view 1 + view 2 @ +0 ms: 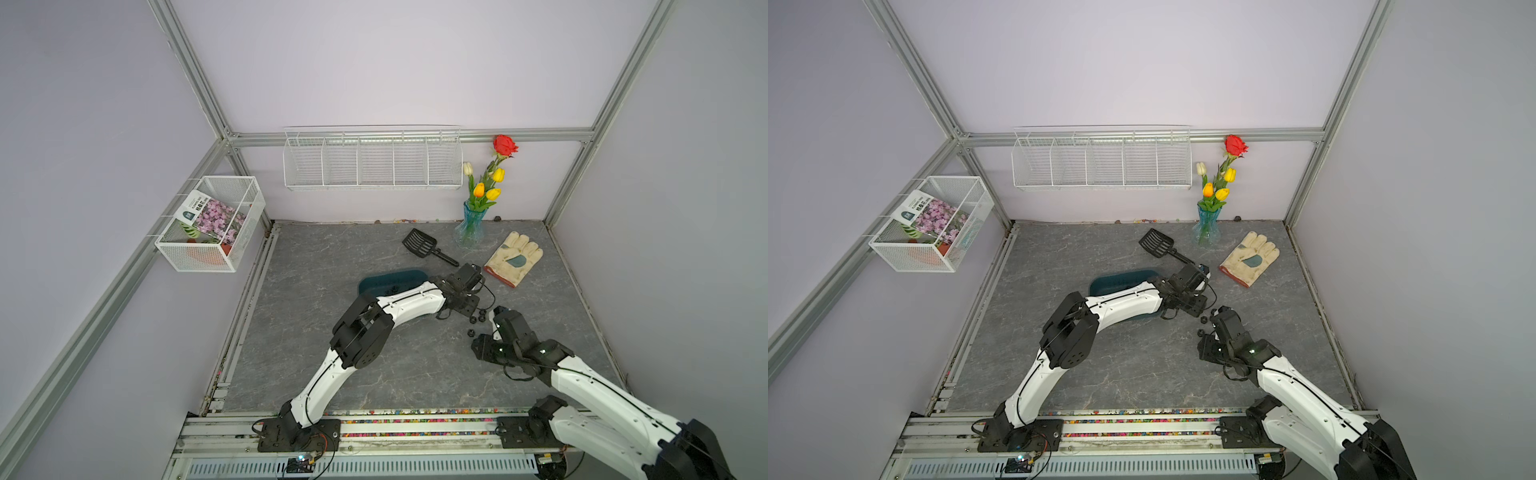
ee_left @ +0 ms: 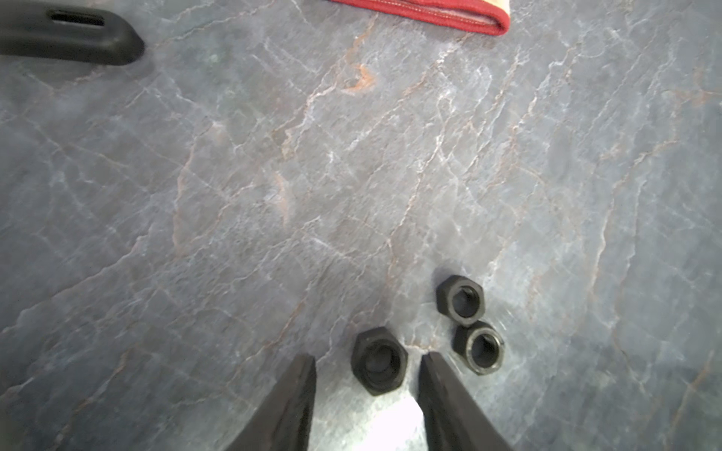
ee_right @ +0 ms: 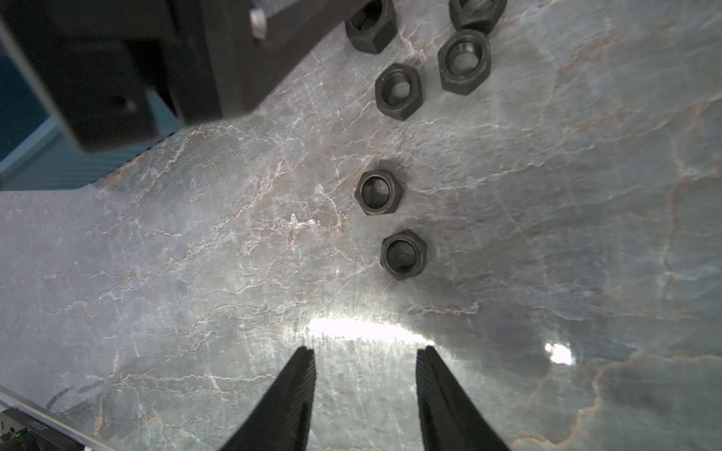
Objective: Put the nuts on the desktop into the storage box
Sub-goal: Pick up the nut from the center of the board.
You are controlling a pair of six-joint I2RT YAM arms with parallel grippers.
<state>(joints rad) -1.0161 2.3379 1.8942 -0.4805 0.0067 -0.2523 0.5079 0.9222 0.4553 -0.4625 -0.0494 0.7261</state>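
The left gripper (image 2: 369, 356) stands with its jaws spread, one on each side of a single black nut (image 2: 379, 361) lying flat on the desktop (image 2: 273, 175); a sliver of stone shows on both sides of that nut, so nothing is pinched; whether the fingertips (image 2: 304, 375) touch the surface cannot be told. Two more nuts (image 2: 461, 300) lie just beside the jaw nearer them, touching one another. The right gripper (image 3: 367, 348) is likewise parted and empty, hanging over bare desktop; the nearest nut (image 3: 403, 254) sits ahead of its tips, with another (image 3: 378, 193) close behind it and further ones (image 3: 398, 90) near the left gripper's black body.

The storage box (image 1: 390, 278) rests on the desktop behind the left arm, which hides most of it in both top views; a few dark nuts show inside, and its teal wall (image 3: 39, 164) appears in the right wrist view.

The only writing is on a flower-printed packet (image 1: 210, 218) in the wire basket (image 1: 232, 266) on the side wall; its print is too small to read. No marking can be made out on the glove (image 1: 515, 257) or the scoop (image 1: 422, 243).
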